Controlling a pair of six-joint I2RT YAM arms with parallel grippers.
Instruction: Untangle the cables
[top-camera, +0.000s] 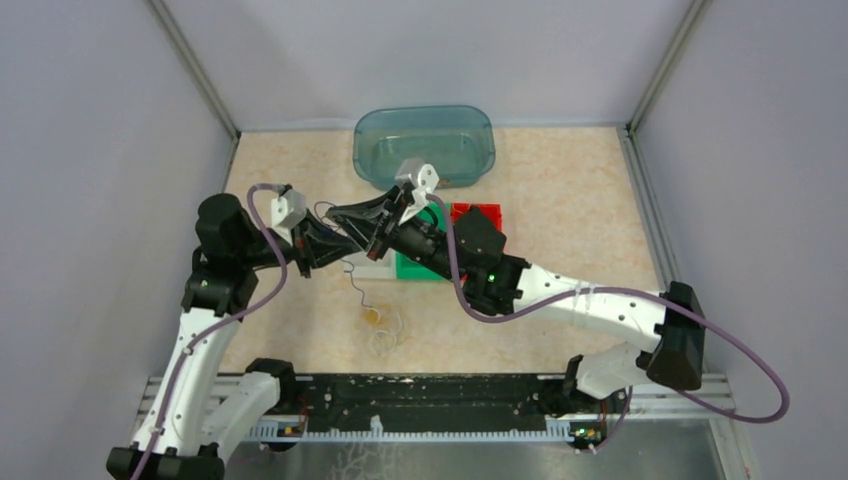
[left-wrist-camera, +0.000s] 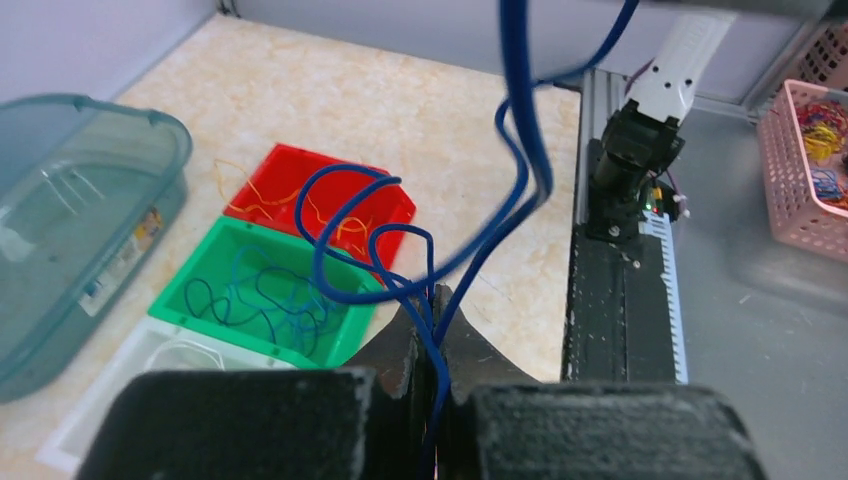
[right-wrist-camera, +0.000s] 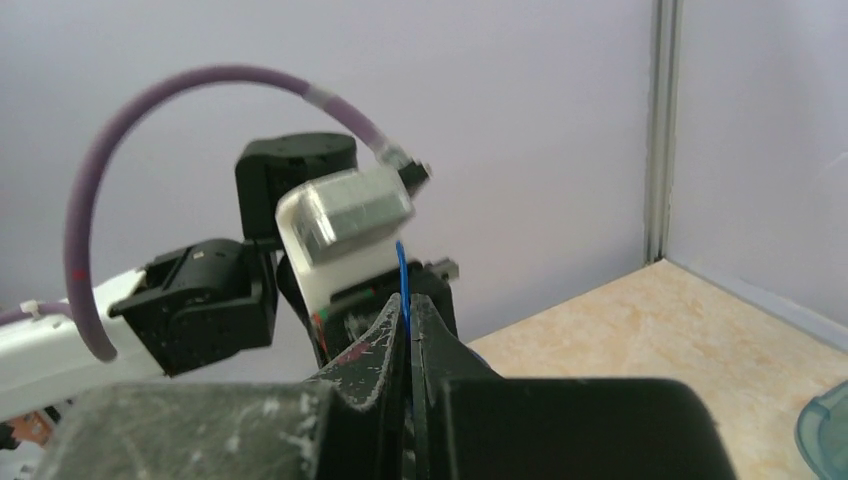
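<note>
My left gripper (left-wrist-camera: 435, 303) is shut on a thin blue cable (left-wrist-camera: 345, 232). The cable runs through the jaws and loops up over the bins. My right gripper (right-wrist-camera: 408, 303) is shut on the same blue cable (right-wrist-camera: 402, 272), whose short end sticks up above the fingertips. In the top view both grippers meet above the table, the left (top-camera: 340, 243) and the right (top-camera: 345, 215) close together. Other cables (top-camera: 380, 325), yellow-orange and white, lie tangled on the table below them.
Three bins sit in a row: a red bin (left-wrist-camera: 262, 170) with yellow-orange wires, a green bin (left-wrist-camera: 190, 270) with blue wires and a white bin (left-wrist-camera: 130, 350). A teal tub (top-camera: 425, 145) stands behind them. A pink basket (left-wrist-camera: 790, 160) is off the table's near side.
</note>
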